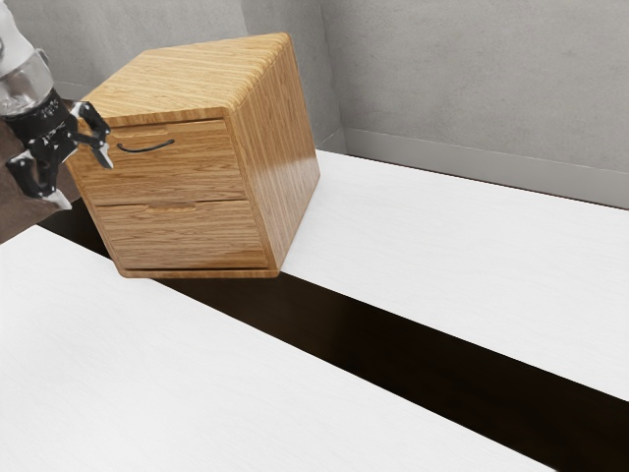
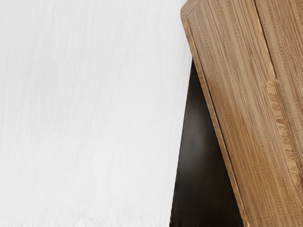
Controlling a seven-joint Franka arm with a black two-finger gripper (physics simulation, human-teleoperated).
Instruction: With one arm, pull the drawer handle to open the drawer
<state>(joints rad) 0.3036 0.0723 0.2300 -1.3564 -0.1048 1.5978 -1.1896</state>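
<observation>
A light wooden cabinet (image 1: 211, 147) stands at the back left, spanning the dark gap between two white tabletops. Its top drawer (image 1: 167, 162) sits flush with the front and carries a thin black handle (image 1: 145, 147). The lower drawer (image 1: 182, 234) has a wooden grip. My black gripper (image 1: 83, 179) hangs open in front of the top drawer's edge on the exterior view's left, a short way from the black handle and touching nothing. In the wrist view the cabinet's wood (image 2: 246, 94) lies beside the hand, tilted across the picture.
A dark gap (image 1: 413, 359) runs diagonally between the near white tabletop (image 1: 177, 393) and the far white tabletop (image 1: 472, 246). A grey wall (image 1: 472, 69) stands behind. In the wrist view the white tabletop (image 2: 85, 113) spreads under the hand.
</observation>
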